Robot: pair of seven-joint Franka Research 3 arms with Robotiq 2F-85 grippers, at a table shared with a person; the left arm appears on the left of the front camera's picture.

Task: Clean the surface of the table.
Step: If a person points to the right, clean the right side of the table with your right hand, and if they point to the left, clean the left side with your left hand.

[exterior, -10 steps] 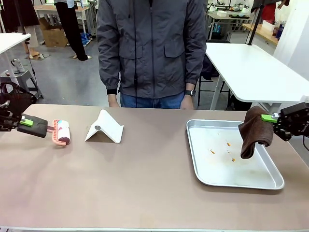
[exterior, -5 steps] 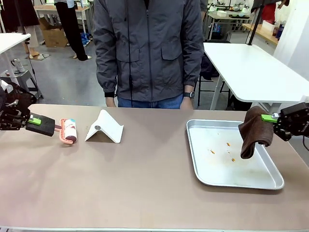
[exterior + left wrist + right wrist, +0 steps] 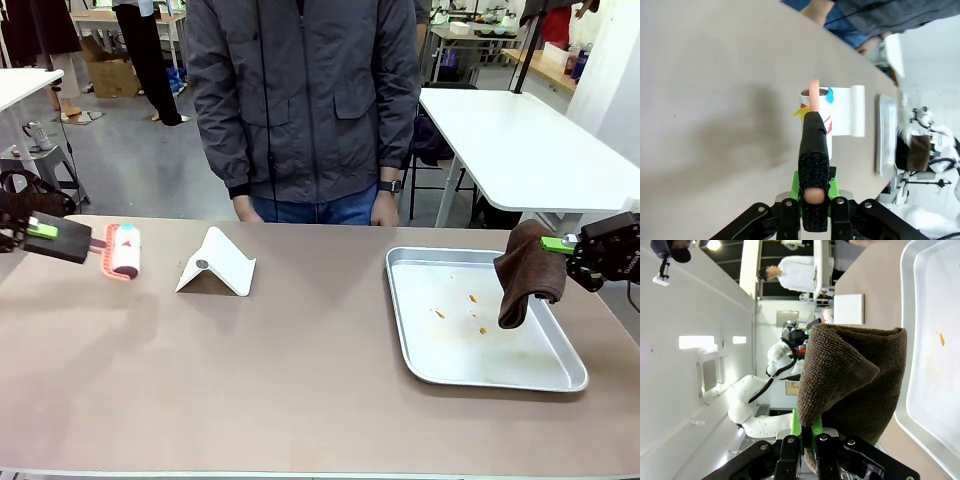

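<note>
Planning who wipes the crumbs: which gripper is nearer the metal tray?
Right. The right gripper hangs at the tray's right rim, holding a brown cloth above it; the left gripper, holding a lint roller, is at the table's far left end.

The desk is brownish-taupe; the tray is silver with orange specks. The cloth is dark brown, the lint roller pink and white.

Table bears 2 things: tray (silver), white wedge stand.
</note>
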